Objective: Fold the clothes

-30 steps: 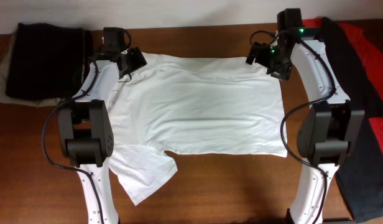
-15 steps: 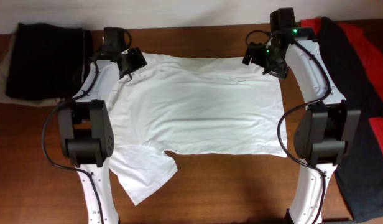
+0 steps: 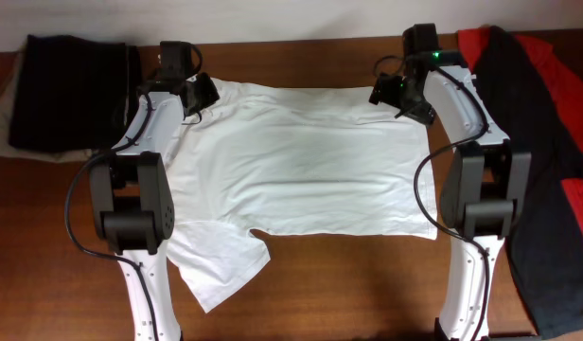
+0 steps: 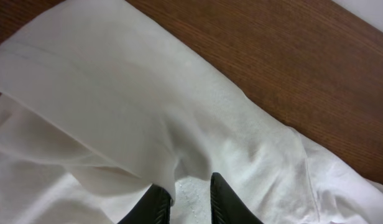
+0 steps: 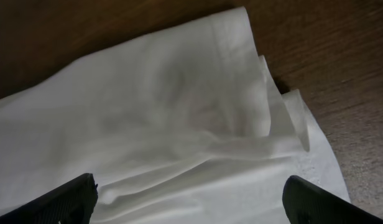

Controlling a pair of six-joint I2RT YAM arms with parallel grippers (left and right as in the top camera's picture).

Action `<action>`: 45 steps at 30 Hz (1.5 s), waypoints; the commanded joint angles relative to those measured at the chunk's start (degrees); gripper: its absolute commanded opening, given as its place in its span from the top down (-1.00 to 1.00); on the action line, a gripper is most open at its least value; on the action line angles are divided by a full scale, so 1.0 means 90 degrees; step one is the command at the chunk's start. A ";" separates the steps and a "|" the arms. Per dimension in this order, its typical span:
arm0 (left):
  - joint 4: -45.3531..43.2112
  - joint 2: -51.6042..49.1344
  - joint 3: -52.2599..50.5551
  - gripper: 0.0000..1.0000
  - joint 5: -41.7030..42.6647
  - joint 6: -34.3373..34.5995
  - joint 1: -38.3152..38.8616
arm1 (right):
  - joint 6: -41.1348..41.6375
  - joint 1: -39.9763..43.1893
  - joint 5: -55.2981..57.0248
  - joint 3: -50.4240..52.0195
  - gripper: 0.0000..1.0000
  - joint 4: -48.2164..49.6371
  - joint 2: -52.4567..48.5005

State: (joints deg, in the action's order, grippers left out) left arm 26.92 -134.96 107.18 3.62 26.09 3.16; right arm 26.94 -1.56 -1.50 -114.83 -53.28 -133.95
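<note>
The white T-shirt (image 3: 310, 161) is lying spread flat across the middle of the brown desk (image 3: 367, 284), plain side showing, so no print is showing in any view. One short sleeve (image 3: 220, 270) is sticking out toward the near edge on the left arm's side. Both arms are reaching to the shirt's far edge, one at each far corner.

The left fingers (image 4: 224, 199) are sitting close together with only a narrow strip of white cloth between them. They appear to be closing on a raised fold of the shirt, though only their tips are showing at the bottom of the left wrist view. Cloth is bunching up just above them, and bare wood is showing beyond the shirt's edge.

The right fingers (image 5: 67, 196) are standing spread wide, one at each lower corner of the right wrist view, holding nothing. They are hovering over the shirt's hemmed corner (image 5: 285, 118), which is lying rumpled in small folds.

A black-and-red garment (image 3: 547, 142) is lying along the desk beside the right arm, apart from the shirt. A black folded cloth (image 3: 69, 90) is resting at the far corner on the left arm's side.
</note>
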 commanded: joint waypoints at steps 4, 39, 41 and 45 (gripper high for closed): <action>0.0017 -0.0041 0.0097 0.56 -0.0046 -0.0027 0.0019 | 0.0274 0.0138 0.0068 0.0034 -0.79 0.0189 -0.0245; 0.0590 0.0401 0.0617 0.77 -0.0049 -0.0437 0.0019 | 0.0112 0.0362 0.0075 -0.0070 0.92 0.0498 -0.0083; 0.0641 0.0619 0.0617 0.79 -0.0046 -0.0435 0.0019 | 0.0112 0.0362 0.0053 -0.0070 0.92 0.0466 -0.0012; 0.1018 0.0631 0.0610 0.37 -0.0046 -0.0430 0.0019 | 0.0109 0.0362 0.0051 -0.0070 0.92 0.0415 0.0058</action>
State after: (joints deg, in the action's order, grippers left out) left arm 34.44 -131.00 111.50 3.60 23.03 3.16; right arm 27.27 1.43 -1.52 -114.69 -49.39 -136.42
